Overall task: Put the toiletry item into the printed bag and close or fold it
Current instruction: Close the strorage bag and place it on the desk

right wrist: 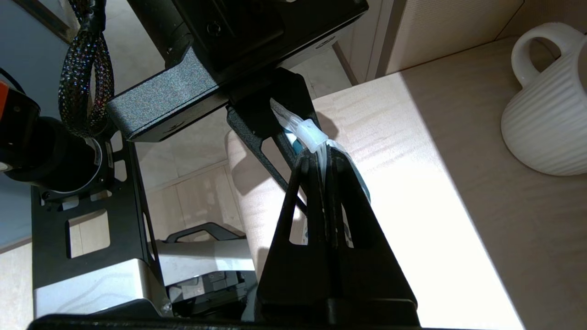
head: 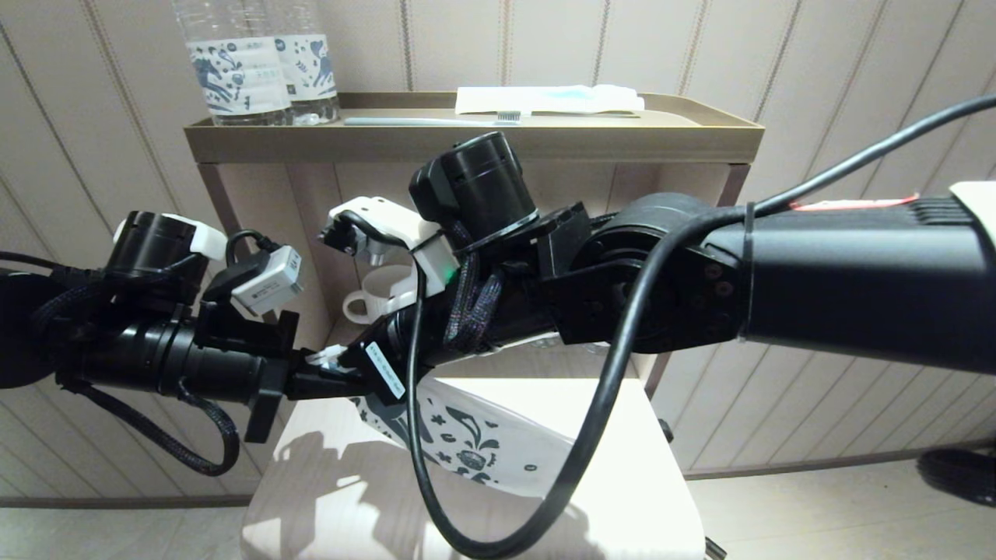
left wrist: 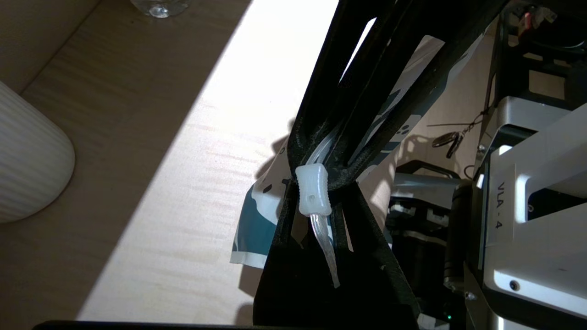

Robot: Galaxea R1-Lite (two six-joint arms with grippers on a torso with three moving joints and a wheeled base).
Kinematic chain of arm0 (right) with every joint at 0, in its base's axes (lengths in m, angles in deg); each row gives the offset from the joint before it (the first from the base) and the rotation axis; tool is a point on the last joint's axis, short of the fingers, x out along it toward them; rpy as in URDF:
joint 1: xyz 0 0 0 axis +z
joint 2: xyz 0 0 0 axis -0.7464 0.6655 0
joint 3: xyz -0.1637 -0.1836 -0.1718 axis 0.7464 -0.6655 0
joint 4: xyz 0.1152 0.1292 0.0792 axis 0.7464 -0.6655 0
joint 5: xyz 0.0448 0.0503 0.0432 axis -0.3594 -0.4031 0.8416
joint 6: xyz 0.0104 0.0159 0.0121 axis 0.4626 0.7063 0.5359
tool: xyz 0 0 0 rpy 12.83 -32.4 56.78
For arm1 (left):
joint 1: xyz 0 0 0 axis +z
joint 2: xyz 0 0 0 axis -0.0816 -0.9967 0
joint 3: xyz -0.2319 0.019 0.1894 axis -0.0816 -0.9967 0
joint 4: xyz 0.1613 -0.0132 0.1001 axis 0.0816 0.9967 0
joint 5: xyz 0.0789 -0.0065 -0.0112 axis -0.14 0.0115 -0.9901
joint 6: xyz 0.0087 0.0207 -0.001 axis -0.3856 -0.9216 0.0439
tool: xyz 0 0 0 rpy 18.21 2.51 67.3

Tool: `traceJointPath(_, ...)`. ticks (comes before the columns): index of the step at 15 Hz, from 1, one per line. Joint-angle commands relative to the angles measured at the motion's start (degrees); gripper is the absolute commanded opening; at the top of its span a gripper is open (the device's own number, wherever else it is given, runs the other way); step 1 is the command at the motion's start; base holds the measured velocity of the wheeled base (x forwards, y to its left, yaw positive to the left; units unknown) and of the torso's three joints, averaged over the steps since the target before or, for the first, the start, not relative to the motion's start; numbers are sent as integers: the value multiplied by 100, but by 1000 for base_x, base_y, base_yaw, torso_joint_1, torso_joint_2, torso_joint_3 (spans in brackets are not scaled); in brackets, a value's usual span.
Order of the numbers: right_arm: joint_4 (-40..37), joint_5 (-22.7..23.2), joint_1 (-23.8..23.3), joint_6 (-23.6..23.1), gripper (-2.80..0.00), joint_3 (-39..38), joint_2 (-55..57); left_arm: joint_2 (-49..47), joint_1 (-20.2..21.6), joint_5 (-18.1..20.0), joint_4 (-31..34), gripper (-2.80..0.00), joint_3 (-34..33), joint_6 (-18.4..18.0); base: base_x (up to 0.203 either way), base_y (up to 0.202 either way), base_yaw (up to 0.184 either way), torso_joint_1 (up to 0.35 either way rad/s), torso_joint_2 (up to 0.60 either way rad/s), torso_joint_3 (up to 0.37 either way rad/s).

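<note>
While gripped, printed bag (head: 475,447) between both jaws.

A hard bright band of light falls across the pale surface (left wrist: 192,151), washing its wood grain out to glare, while its edges stay dim. The arms cast sharp dark shadows there. The head view bows straight lines near its borders.

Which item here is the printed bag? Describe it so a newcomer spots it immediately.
Start at the pale wooden table below the tray shelf. Above its near part, the left end effector and right end effector meet, both shut on the printed bag. Unlike the horse-label bottles up on the shelf, it is a flat white pouch hanging slanted.
</note>
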State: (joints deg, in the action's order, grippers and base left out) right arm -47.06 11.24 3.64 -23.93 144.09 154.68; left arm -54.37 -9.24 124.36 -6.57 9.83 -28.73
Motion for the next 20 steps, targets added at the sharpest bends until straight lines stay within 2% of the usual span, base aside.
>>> traceJointPath(1,-6,14,2,43,-280,-13,6,-27,-5,27,3,-280,4,-28,0,0,0,0,0,0)
traceJointPath(2,-6,14,2,63,-237,-15,6,-27,-5,27,5,-280,4,-28,0,0,0,0,0,0)
traceJointPath(3,3,14,3,63,0,-14,6,-26,-5,27,5,-280,3,-28,0,0,0,0,0,0)
traceJointPath(15,47,-4,38,125,0,3,23,-27,-5,18,3,-280,-4,-46,0,0,0,0,0,0)
traceJointPath(16,56,-13,34,125,-280,3,23,-27,-5,18,5,-280,-5,-46,0,0,0,0,0,0)
traceJointPath(20,170,-13,29,116,-280,3,50,-27,-5,9,4,-280,-5,-55,0,0,0,0,0,0)
